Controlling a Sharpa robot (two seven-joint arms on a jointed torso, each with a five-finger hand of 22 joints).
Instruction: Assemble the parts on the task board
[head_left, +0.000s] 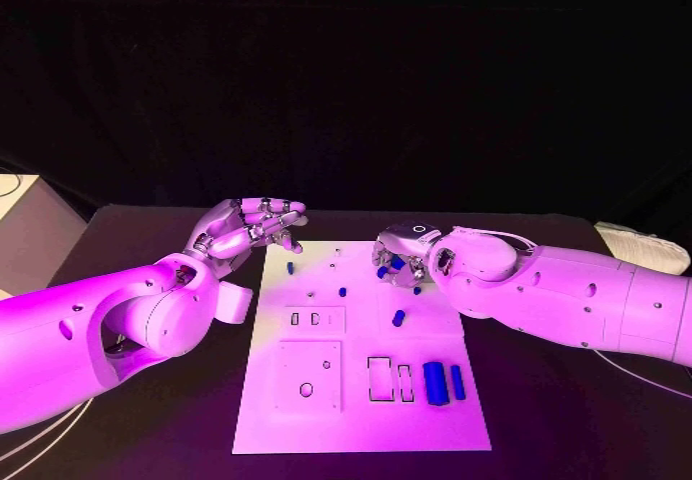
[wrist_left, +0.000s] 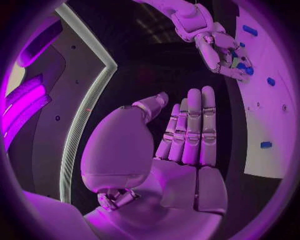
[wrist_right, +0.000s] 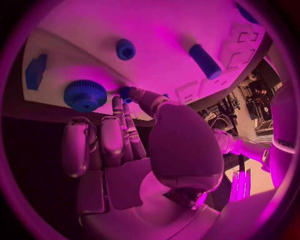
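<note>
Over the task board (head_left: 361, 420), the right robot hand (head_left: 400, 257) pinches a small blue part (wrist_right: 125, 93).

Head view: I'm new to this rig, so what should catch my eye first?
The white task board lies mid-table, between the arms, with blue parts scattered on it. The right hand reaches over its far right edge, fingertips at a small blue part beside a blue gear. The left hand hovers open off its far left corner.
</note>
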